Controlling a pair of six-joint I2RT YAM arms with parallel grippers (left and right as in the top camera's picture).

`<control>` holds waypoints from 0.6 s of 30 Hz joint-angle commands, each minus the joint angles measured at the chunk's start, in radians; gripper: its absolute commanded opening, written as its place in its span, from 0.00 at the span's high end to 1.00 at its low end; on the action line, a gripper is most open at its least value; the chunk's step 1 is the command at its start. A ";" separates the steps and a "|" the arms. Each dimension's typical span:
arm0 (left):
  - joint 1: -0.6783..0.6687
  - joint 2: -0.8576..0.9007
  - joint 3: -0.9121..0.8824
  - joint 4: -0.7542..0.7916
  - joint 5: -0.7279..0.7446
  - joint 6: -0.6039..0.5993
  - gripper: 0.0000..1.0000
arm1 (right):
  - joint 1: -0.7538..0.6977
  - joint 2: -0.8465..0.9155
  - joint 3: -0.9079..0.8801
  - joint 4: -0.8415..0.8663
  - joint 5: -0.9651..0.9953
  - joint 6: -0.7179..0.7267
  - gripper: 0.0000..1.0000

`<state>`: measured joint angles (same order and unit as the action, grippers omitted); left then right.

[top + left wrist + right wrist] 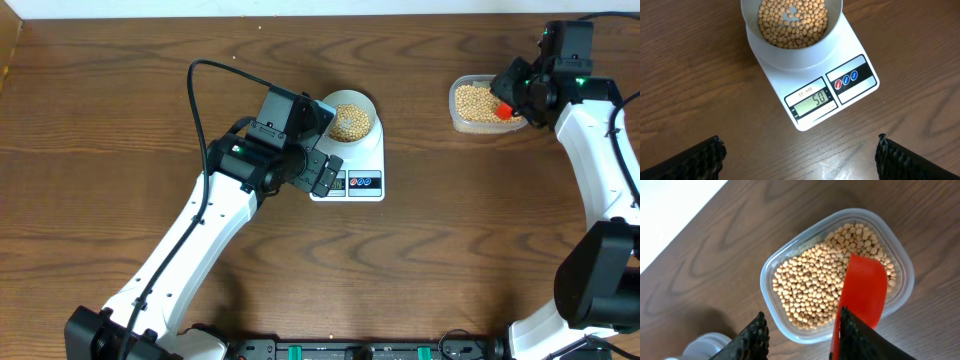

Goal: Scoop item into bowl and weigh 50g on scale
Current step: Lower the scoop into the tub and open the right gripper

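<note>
Hanging over the tub (771, 275) at 2 o'clock on the surface (150, 100), the right tool (802, 317) stands open, with the red scoop (862, 287) leaning on its 3 o'clock finger only. A careless lift could snag it and scatter beans (810, 285). The left tool (799, 142), wide open and empty, hovers at 9 o'clock of the scale (785, 85), which reads fifty under the filled bowl (790, 57). A nudge would spoil that.
</note>
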<state>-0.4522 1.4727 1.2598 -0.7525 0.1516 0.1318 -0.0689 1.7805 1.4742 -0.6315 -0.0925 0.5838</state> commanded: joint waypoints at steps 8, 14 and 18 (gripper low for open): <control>0.006 0.006 0.001 -0.003 0.002 0.006 0.02 | -0.018 0.076 -0.010 0.082 0.033 0.040 0.48; 0.006 0.006 0.001 -0.003 0.002 0.006 0.02 | -0.031 0.111 -0.010 0.152 -0.015 0.039 0.47; 0.006 0.006 0.001 -0.003 0.002 0.006 0.02 | -0.051 0.105 -0.010 0.153 -0.127 -0.006 0.44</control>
<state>-0.4522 1.4727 1.2598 -0.7525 0.1516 0.1318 -0.1020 1.8862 1.4712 -0.4808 -0.1188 0.6151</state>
